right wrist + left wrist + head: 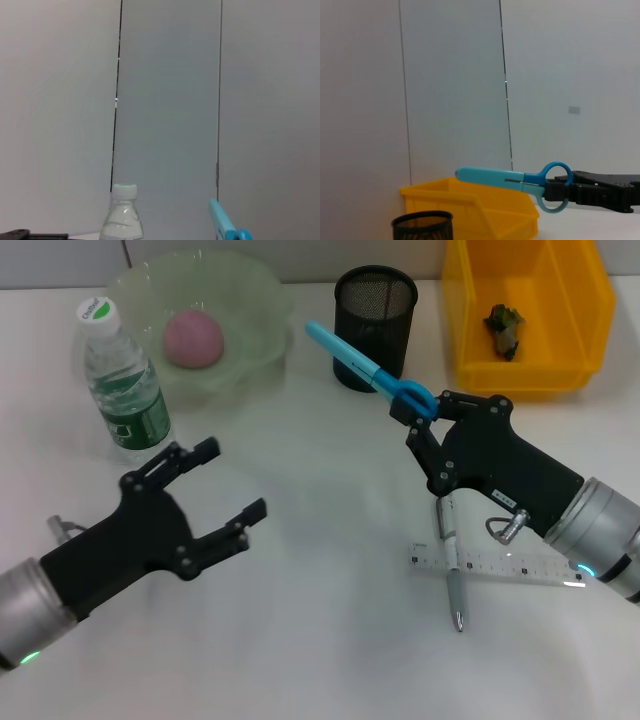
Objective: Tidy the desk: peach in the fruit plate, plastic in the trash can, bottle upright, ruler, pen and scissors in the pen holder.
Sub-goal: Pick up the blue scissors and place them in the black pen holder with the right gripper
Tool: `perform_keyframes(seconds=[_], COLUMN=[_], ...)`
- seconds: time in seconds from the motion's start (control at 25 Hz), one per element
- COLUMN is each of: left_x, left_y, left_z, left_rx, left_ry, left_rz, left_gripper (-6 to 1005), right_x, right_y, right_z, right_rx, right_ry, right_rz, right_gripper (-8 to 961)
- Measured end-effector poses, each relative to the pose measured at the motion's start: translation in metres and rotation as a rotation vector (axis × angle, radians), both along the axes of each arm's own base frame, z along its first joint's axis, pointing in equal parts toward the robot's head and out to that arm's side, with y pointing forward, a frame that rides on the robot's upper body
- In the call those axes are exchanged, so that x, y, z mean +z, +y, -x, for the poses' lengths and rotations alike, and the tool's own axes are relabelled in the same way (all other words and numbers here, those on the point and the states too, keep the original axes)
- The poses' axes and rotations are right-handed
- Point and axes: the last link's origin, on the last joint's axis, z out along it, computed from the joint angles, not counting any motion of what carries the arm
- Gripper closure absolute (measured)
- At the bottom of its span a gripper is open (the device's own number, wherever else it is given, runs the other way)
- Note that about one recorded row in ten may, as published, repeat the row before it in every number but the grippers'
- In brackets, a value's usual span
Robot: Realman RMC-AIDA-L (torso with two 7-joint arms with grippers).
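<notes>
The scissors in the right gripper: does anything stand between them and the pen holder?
Nothing visible does. The right gripper holds the scissors by the handles, and the covered blade tip already lies beside the open pen holder, in front of its mesh wall.

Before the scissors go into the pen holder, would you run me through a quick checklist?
1. Right gripper shut on scissors by the handles: ok.
2. Blade cover on: ok.
3. Scissors over the pen holder: not ok, tip reaches beside it.
4. Scissors pointing down: not ok, near level in the left wrist view.
5. Left gripper open, away from the holder: ok.
6. Holder free inside: cannot tell.
</notes>
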Motion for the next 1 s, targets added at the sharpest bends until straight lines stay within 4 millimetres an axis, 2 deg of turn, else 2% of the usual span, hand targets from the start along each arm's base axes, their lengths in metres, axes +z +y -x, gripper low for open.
perform_keyframes(seconds=[0.24,0.68,1.0], left_x=[0.005,0.004,0.003], left_y=[-0.008,-0.006,-0.005], left_z=[0.006,0.006,0.006], left_rx=[0.002,0.008,0.017], left_ry=[0.007,0.008,0.012], left_rz=[0.008,0.03,0.029], left_gripper=[171,172,172], right_x=[-0.002,0.003,0.011], right_y=[0.0,0.007,0.015], right_z=[-0.003,-0.004,-0.009], right_rx=[-0.024,-0.059,-0.106], right_ry=[0.001,0.031,0.061], right_rz=[0.017,0.06,0.238], right_gripper=[861,858,857])
